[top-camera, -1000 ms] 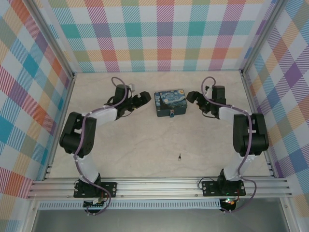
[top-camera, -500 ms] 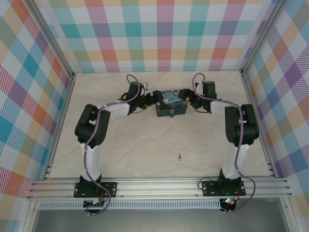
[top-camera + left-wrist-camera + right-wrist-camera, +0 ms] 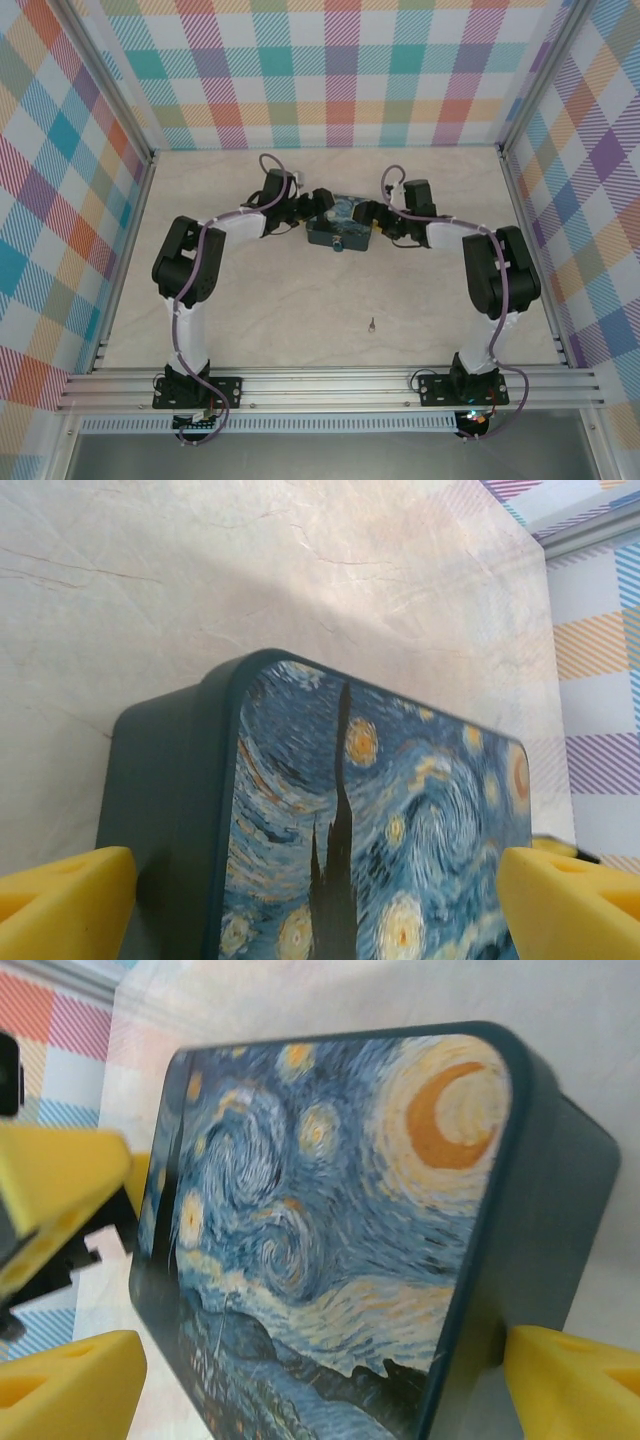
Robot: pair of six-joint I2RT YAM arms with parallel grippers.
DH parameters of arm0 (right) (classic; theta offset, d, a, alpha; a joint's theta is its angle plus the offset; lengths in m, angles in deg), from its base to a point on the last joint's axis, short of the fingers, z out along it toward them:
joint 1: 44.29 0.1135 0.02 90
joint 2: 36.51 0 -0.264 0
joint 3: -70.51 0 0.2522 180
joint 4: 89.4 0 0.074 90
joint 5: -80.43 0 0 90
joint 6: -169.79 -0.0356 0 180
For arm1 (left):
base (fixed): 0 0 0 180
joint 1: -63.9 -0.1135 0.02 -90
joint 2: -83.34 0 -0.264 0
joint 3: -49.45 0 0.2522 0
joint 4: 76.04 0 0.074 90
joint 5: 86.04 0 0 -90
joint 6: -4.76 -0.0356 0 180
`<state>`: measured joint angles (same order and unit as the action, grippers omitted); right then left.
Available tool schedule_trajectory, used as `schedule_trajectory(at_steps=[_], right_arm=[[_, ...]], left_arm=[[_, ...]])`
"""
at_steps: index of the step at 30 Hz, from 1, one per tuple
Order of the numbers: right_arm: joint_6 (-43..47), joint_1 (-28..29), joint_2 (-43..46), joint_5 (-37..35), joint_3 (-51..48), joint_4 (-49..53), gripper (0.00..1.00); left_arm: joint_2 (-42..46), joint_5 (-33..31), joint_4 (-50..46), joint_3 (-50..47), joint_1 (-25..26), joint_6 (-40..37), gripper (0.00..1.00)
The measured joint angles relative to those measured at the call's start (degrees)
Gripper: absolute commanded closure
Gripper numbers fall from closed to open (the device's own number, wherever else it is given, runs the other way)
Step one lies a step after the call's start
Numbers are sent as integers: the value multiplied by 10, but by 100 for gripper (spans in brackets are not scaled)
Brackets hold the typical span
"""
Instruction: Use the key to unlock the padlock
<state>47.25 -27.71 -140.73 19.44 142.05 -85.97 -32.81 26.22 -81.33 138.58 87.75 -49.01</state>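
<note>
The left hand [image 3: 322, 203] and the right hand [image 3: 364, 214] are both spread wide around the painted tin [image 3: 338, 226], one at each end. The tiny padlock [image 3: 339, 243] hangs on the tin's front, and the key [image 3: 371, 324] lies on the bench [image 3: 270, 310], well in front of the tin. If the hands squeeze unevenly, the tin could slide or tip.

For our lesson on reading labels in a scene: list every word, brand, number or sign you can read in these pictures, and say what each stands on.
No readable text in any view.
Dark-blue rectangular tin box: lid bears a swirling night-sky painting with a crescent moon, no lettering.
Tiny blue-teal padlock on the tin's front: too small to read.
Small dark metal key on the table: too small to read.
Checked walls: pattern, no words.
</note>
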Motion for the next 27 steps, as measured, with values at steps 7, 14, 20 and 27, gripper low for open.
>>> schedule_trajectory(at_steps=[7,14,20,27], right_arm=[[-20,66,82,-26,-91,-2,6],[-26,78,213,-96,-145,71,5],[-27,78,356,-148,-173,201,8],[-57,123,430,-175,-200,362,14]], left_arm=[[46,-23,-16,-50,-1,-18,4],[128,-53,-49,-109,-9,-37,0],[225,-85,-56,-156,-47,-55,0],[332,-108,-54,-222,-52,-90,0]])
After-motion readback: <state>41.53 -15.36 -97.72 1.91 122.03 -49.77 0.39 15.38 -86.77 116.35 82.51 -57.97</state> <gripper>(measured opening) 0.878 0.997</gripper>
